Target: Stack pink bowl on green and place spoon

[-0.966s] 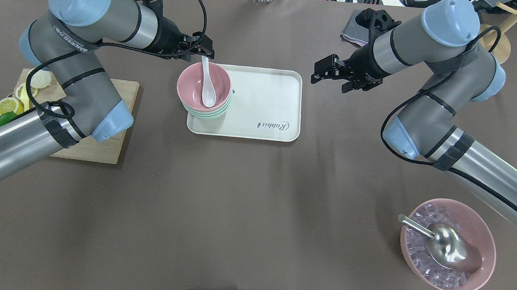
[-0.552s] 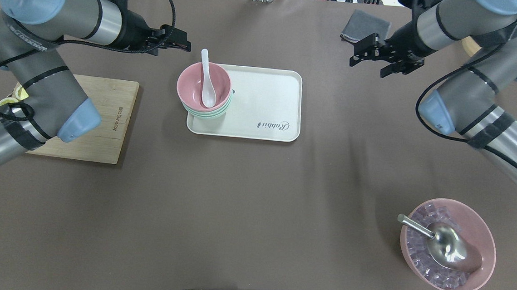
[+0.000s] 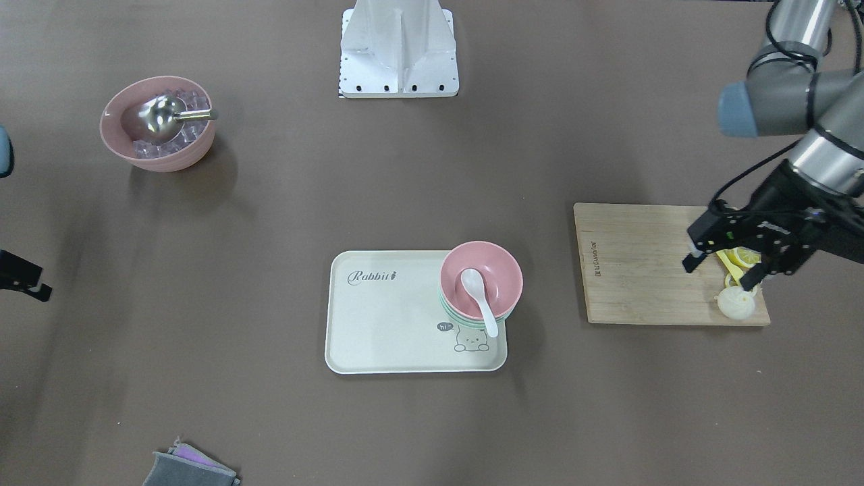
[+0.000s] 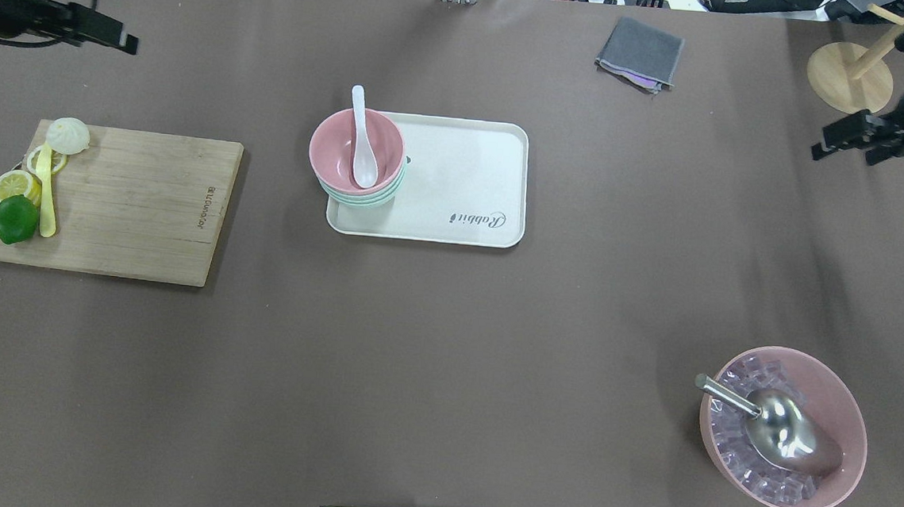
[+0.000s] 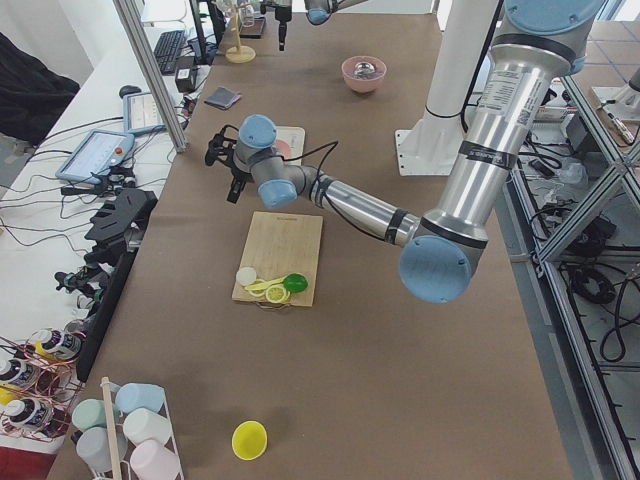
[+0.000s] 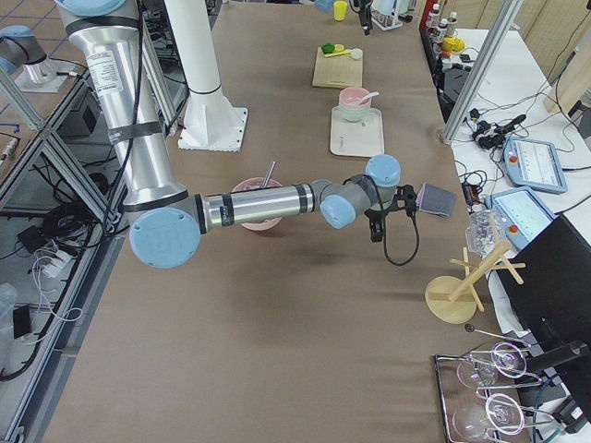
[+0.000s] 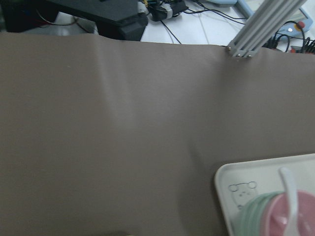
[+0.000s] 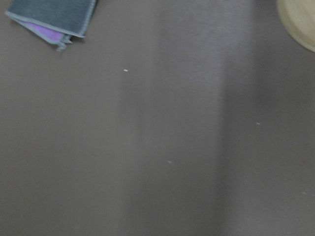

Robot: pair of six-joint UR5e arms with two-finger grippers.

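Left pincer (image 3: 719, 270), right pincer (image 4: 849, 150) — outward, perhaps raised

Spoon (image 4: 364, 152) inside pink bowl (image 4: 333, 158) atop green (image 4: 356, 197)

One cream tray (image 4: 465, 175); at its corner one small pink bowl (image 4: 336, 154), one white spoon (image 4: 362, 144) inside, atop a short stack of mint-green bowls (image 4: 360, 199), three by their rims, I think. Off the tray's bowl end, one wooden board (image 4: 145, 200) with one lime (image 4: 15, 219), two lemon slices (image 4: 13, 185), one yellow utensil (image 4: 47, 205), one pale round lump (image 4: 68, 135); well off its other end, one larger pink bowl (image 4: 843, 408) of uncounted ice cubes (image 4: 733, 448) and one metal scoop (image 4: 785, 432), one folded grey cloth (image 4: 641, 52), one wooden stand (image 4: 850, 74).
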